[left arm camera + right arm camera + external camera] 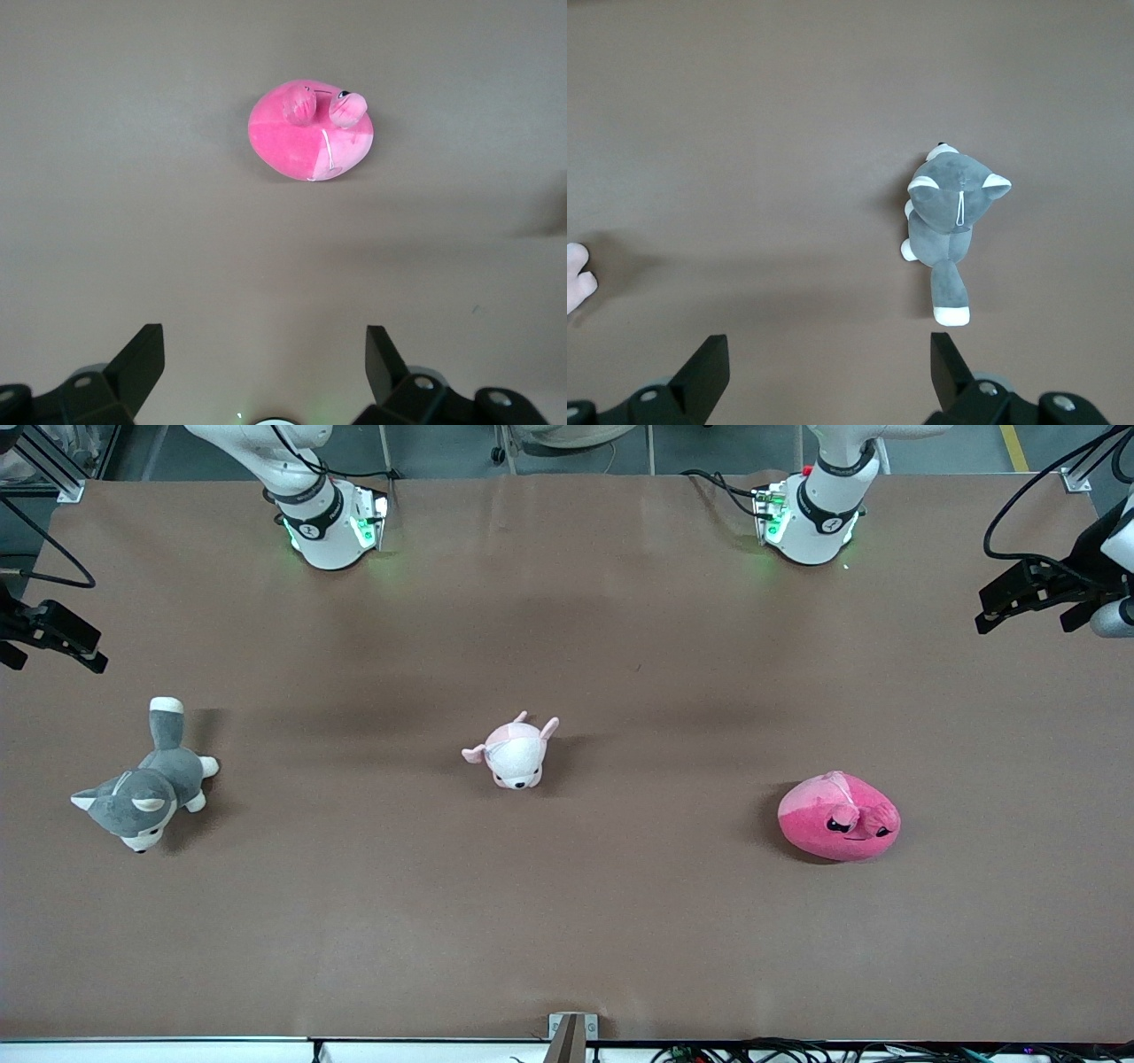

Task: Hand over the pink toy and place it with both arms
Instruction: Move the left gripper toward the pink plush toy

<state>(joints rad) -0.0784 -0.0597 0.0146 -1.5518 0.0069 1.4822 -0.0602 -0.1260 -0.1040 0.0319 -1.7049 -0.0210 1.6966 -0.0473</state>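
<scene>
a brown table [567,921] seen from a high camera facing two white robot arms, with three plush toys lying in a loose row across its middle.

nearest that camera, toward the left arm's end of the table, lies the pink toy [839,817], a rounded hot-pink blob with a lighter pink patch on top and dark angry eyes facing the camera. it rests flat on the table, touching nothing. a little farther away, toward the right arm's end, a grey-and-white plush dog [146,779] lies on its side. farther again, at the table's centre, sits a small pale pink-and-white plush animal [514,750] with ears.

farthest away, along the top edge, stand the two arm bases. both arms are raised high and held out at the table's ends. the left gripper [266,354] hangs over bare table near the pink toy [310,130], its jaws spread wide and empty. the right gripper [830,354] hangs above the table near the grey dog [950,221], jaws likewise wide apart and empty; this arm waits.

nothing is grasped yet, so the step in hand looks like the left arm's first pickup. it would go best by centring the open jaws over the toy's rounded body, descending straight, and closing across its narrower width, leaving part of the plush exposed for the right gripper to take at the handover.
</scene>
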